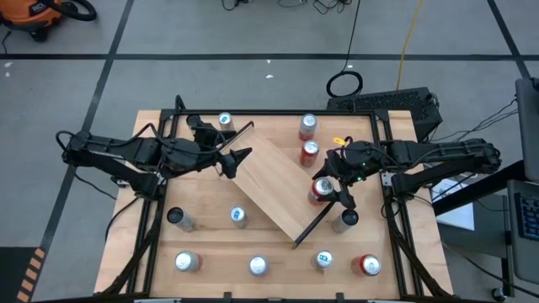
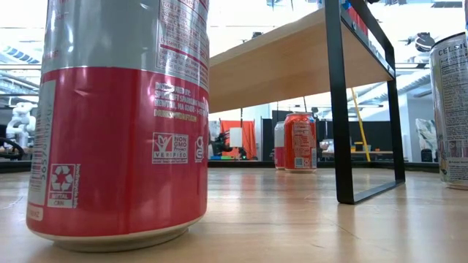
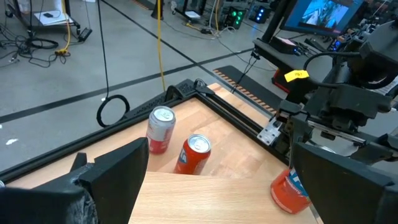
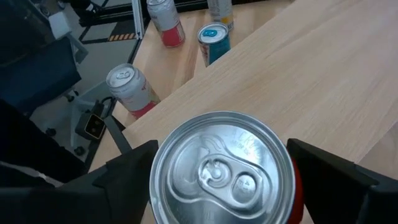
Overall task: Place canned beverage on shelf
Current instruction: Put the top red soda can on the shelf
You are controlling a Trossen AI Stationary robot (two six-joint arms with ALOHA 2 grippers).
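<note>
Near edge of table [image 1: 210, 282]: row of upright cans, a big red-and-silver one [image 2: 121, 120] filling the low view. Mid-table: shelf [image 1: 274, 185] lying diagonally. Right gripper [image 1: 327, 187] at shelf's right edge, fingers [image 4: 127, 171] on either side of a red can [image 4: 222, 168], holding it over the board. Left gripper [image 1: 229, 160] at shelf's left end, fingers spread, nothing between them. Far side: two red cans [image 1: 308, 139] standing beyond the shelf
</note>
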